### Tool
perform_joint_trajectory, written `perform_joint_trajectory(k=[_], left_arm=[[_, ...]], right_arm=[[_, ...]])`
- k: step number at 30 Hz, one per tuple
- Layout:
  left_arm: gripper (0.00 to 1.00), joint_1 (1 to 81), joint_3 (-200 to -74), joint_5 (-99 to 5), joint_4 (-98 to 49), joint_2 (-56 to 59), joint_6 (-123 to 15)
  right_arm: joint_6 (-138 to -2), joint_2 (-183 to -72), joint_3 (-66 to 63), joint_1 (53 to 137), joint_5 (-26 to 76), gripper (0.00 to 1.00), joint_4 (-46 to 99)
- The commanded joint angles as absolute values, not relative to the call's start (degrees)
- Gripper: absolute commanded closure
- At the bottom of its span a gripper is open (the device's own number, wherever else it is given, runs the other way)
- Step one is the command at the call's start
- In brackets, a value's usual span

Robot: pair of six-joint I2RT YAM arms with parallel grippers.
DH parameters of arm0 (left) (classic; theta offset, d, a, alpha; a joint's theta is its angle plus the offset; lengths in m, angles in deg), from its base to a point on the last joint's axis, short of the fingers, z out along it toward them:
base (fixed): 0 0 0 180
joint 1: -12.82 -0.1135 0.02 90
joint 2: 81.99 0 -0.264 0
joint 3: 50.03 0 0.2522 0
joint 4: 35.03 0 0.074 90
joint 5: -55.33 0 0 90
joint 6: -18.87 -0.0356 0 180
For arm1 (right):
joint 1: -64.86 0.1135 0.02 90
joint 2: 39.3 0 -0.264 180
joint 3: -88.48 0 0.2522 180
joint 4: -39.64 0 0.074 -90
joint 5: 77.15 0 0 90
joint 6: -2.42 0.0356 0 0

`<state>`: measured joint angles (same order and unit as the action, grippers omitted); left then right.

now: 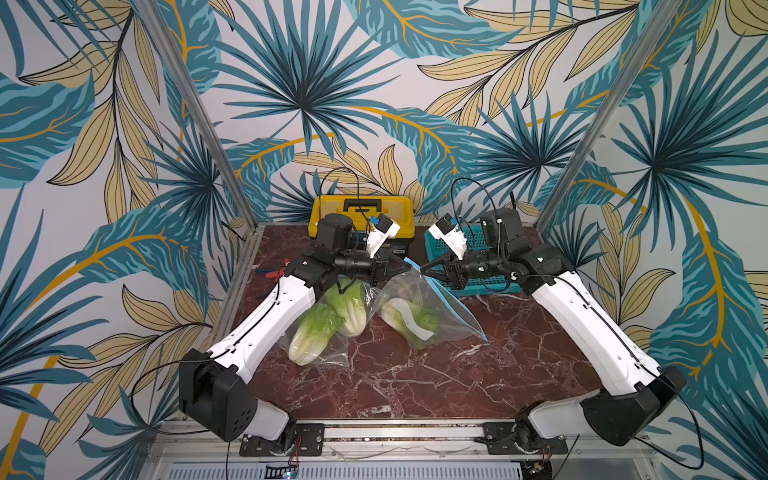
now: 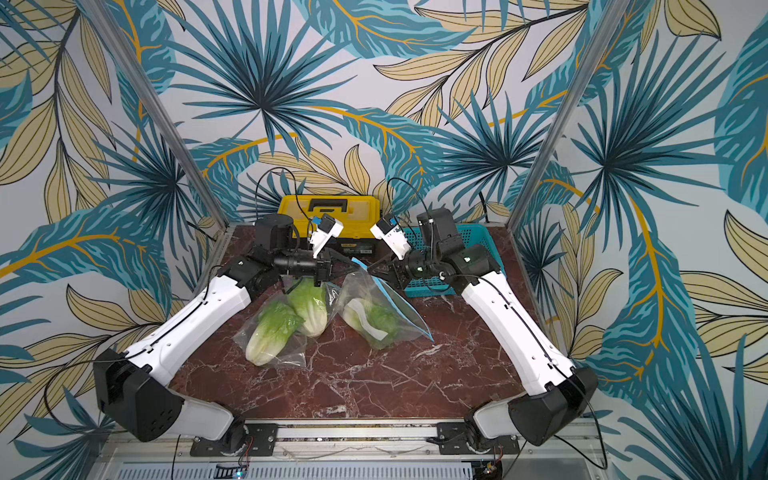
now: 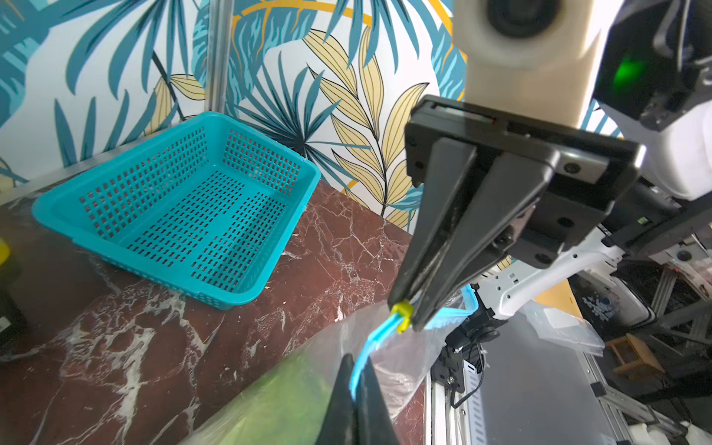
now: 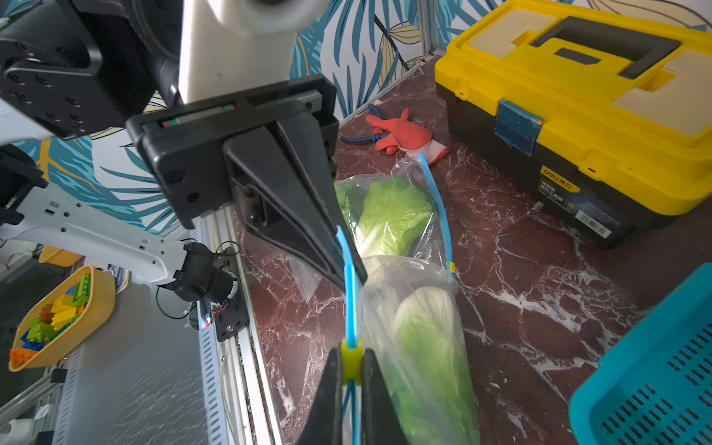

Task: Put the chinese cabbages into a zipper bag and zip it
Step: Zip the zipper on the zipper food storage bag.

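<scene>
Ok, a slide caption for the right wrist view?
Right gripper pinches the yellow slider of the zipper bag while the left gripper clamps its blue zipper strip; a cabbage lies inside.

At the back of your table (image 1: 415, 386), the toolbox (image 1: 361, 210) sits in the middle, with the basket (image 1: 478, 286) to its right and the glove (image 4: 400, 133) to its left. In front of the toolbox, the zipper bag (image 1: 436, 303) stands mid-table with one cabbage (image 1: 409, 322) inside. Its top edge lies between the left gripper (image 1: 401, 268) and the right gripper (image 1: 426, 269). Just left of it, two cabbages (image 1: 313, 336) lie side by side in a second bag (image 1: 328, 357).
</scene>
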<state>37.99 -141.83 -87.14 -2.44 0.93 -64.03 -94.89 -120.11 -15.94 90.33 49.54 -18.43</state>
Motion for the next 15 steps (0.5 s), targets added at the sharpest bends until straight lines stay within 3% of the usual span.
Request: perform_joint_trajectory(k=[1, 8, 15], left_arm=[[1.0, 36.2, -141.2, -82.5, -4.3, -1.6, -62.4], [1.0, 33.1, -141.5, -75.7, -4.3, -2.3, -60.3], [1.0, 29.8, -141.5, -69.7, -4.3, -2.1, -56.5]], right_arm=[[-93.6, -118.0, -13.9, 90.4, 48.2, 1.0, -18.7], [-94.1, -112.7, -9.1, 89.3, 41.9, 1.0, -26.5], [-85.5, -102.6, 2.0, 86.1, 34.2, 1.0, -23.3]])
